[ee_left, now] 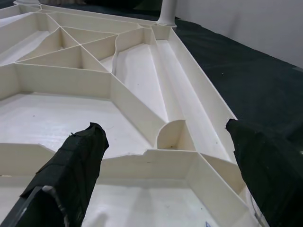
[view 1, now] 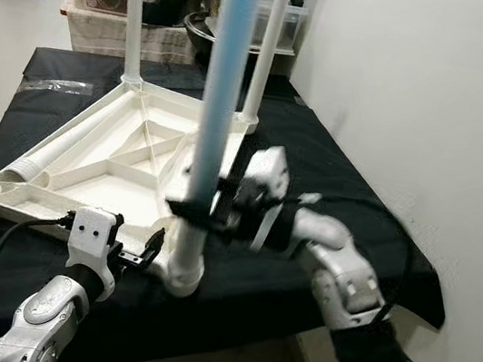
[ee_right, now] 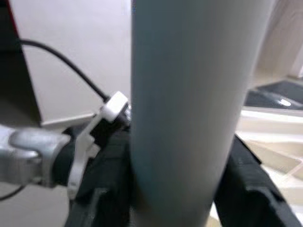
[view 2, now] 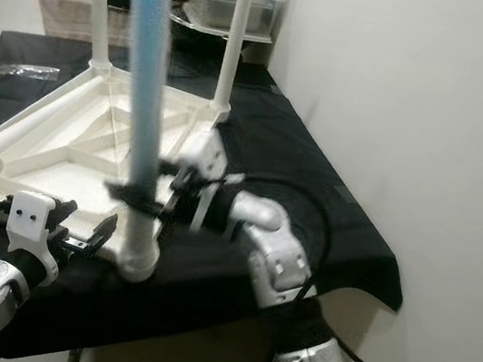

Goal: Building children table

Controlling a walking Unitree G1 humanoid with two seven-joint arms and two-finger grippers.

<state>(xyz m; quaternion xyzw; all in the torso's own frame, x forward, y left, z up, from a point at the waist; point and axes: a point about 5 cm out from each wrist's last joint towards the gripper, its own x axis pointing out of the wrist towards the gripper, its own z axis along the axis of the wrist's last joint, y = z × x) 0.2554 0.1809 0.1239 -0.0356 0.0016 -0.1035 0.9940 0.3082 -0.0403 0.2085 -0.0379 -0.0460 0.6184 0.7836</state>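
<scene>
White tabletop (view 1: 123, 172) lies upside-down; pale blue leg (view 1: 223, 95) stands upright (near corner).

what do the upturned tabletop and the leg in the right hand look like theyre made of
Cream ribbed upturned tabletop: likely moulded plastic, judging by its thin ribs, one-piece sockets and soft satin sheen.

Pale blue round leg gripped by the right hand: smooth matte tube, probably plastic too, though painted metal cannot be ruled out.
</scene>
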